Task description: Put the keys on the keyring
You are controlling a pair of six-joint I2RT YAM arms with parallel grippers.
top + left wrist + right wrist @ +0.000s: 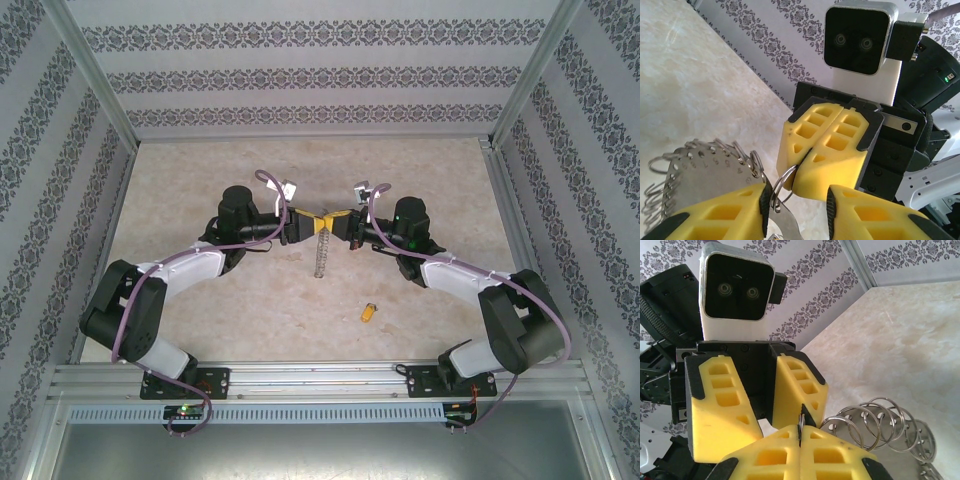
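The right claw [799, 172], shut, pinches the keyring [320, 255] in mid-air to steady it, while the left claw [795, 200], half open, straddles its edge; a key [368, 312] waits on the table [200, 180].

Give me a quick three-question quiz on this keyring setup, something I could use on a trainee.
1. True or false: the right gripper stands wide open.
2. Where is the loose yellow-headed key? A, lying on the table; B, threaded on a ring; C, hanging from the wall.
3. What is the right gripper pinching between its fingertips?
Key: 1, false: it is shut. 2, A. 3, a split ring.
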